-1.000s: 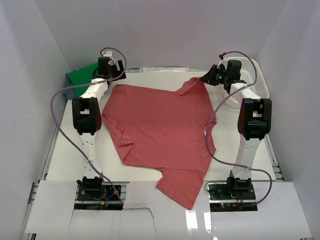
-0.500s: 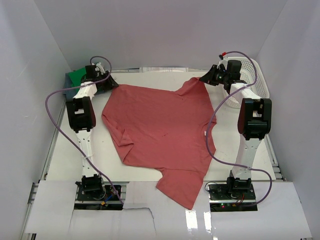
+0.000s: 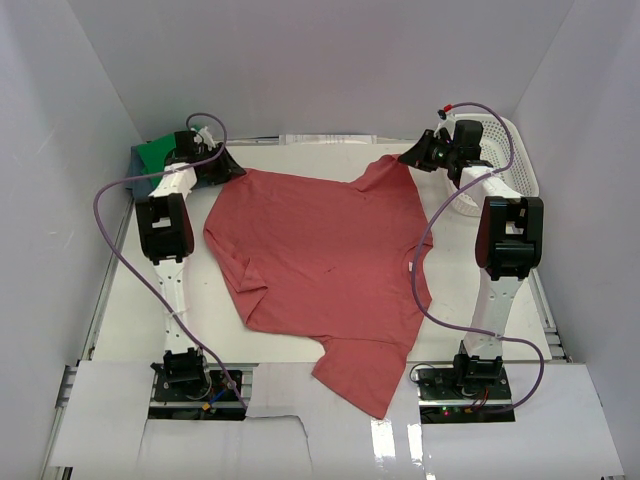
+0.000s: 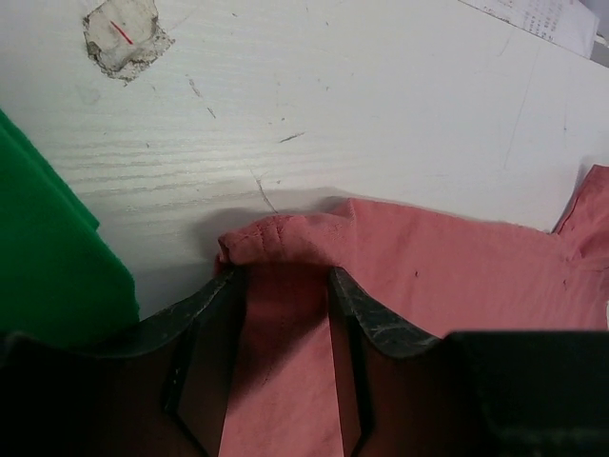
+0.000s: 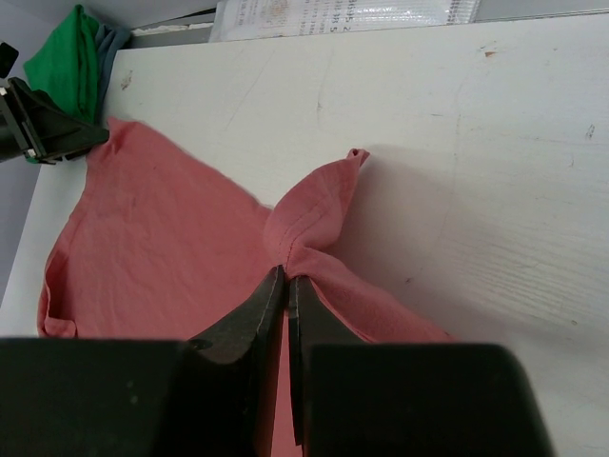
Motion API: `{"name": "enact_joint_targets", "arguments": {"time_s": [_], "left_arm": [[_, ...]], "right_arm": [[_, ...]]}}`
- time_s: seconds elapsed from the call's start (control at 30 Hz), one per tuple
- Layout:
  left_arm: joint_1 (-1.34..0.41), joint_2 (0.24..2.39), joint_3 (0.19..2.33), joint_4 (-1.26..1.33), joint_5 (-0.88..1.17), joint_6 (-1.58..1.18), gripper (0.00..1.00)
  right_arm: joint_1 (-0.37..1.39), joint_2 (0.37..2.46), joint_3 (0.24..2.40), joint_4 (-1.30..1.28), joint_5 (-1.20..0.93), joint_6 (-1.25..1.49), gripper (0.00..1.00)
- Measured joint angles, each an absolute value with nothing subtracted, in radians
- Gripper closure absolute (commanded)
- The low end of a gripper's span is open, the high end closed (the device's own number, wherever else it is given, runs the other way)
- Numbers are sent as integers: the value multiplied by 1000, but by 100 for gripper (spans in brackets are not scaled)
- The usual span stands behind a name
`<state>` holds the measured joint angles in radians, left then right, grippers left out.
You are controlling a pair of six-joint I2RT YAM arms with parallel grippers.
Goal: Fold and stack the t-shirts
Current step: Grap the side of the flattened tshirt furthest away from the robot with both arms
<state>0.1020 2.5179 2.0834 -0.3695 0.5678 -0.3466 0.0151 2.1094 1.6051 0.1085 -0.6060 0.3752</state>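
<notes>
the dusty brick-red cloth t-shirt (image 3: 320, 260) lies spread on the white table (image 3: 125, 320). toward the table's far edge, my right gripper (image 5: 286, 274) pinches one shirt corner; my left gripper (image 4: 283, 276) straddles the other, jaws spread, so both corners can lift together for a fold.

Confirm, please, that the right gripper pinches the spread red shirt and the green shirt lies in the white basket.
Not quite: the top view shows the green shirt at the far left corner of the table, not in the white basket. The right gripper does pinch the spread red shirt.
</notes>
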Motion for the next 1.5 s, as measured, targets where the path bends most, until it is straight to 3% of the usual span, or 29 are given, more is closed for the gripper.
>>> {"name": "enact_joint_targets", "arguments": {"time_s": [0.17, 0.37, 0.97, 1.0, 1.07, 1.13, 1.5], "left_arm": [[104, 2532, 2106, -375, 563, -348, 49], [120, 2583, 2172, -368, 569, -349, 62], [159, 2633, 2220, -290, 593, -403, 61], [159, 2637, 2221, -278, 596, -410, 63], [160, 2646, 2223, -257, 605, -425, 74], [162, 2657, 2231, -249, 607, -442, 100], [167, 2682, 2249, -216, 644, -466, 100]], "right_arm": [[15, 2109, 1605, 108, -606, 376, 92], [15, 2109, 1605, 108, -607, 376, 92], [15, 2109, 1605, 107, -612, 374, 92], [15, 2109, 1605, 107, -612, 374, 92], [15, 2109, 1605, 107, -614, 374, 92], [15, 2110, 1605, 106, -614, 373, 92], [15, 2110, 1614, 96, -632, 363, 92]]}}
